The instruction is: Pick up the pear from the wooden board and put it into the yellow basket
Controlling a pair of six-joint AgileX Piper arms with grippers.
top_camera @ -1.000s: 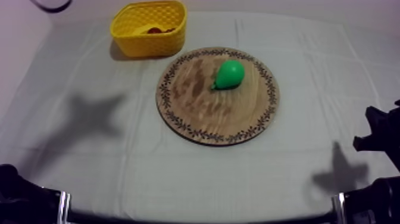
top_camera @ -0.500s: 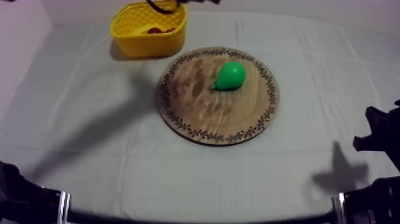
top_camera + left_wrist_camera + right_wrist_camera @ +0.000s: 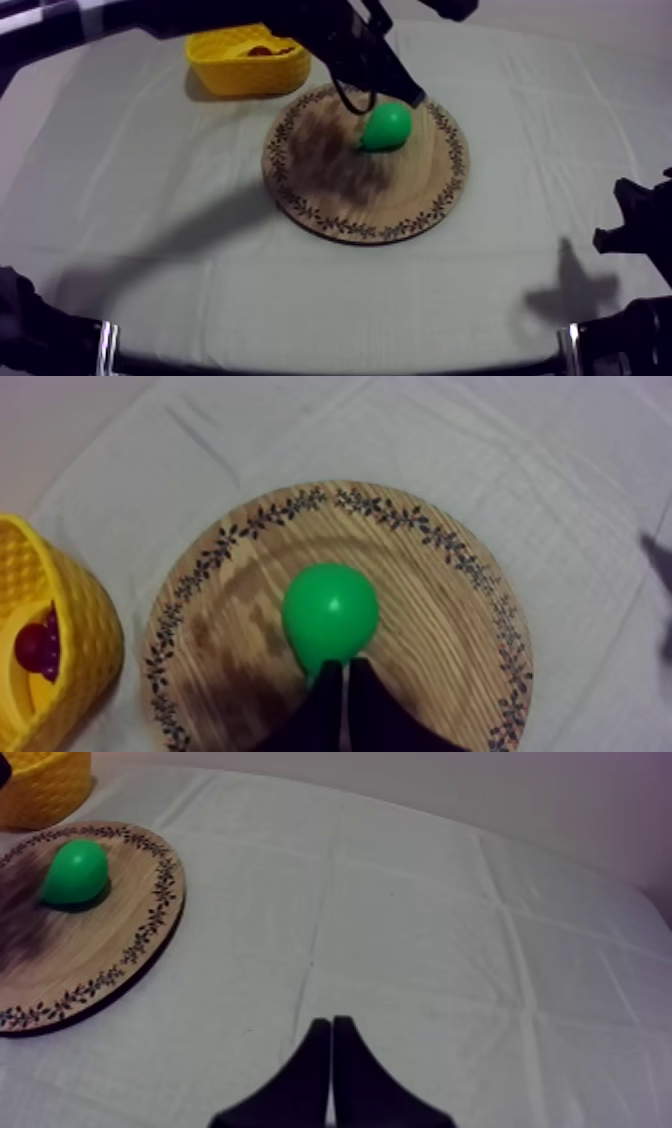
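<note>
Pear [image 3: 330, 616] lies ungrasped on the wooden board [image 3: 445, 651], just ahead of the left claw [image 3: 345, 668], which is pressed together; gripping it and carrying it to the yellow basket [image 3: 245, 74] remain.

— What does the left gripper [image 3: 345, 668] look like?
— Two plain black fingers that taper into a narrow wedge, with a thin seam between them.
— And the right gripper [image 3: 331, 1022]?
— The same: black, with two fingers meeting in a point and broadening toward the base.
— And behind the grippers?
— The left arm [image 3: 330, 40] is black, thick and angular. The right arm [image 3: 635, 225] is black and blocky.
</note>
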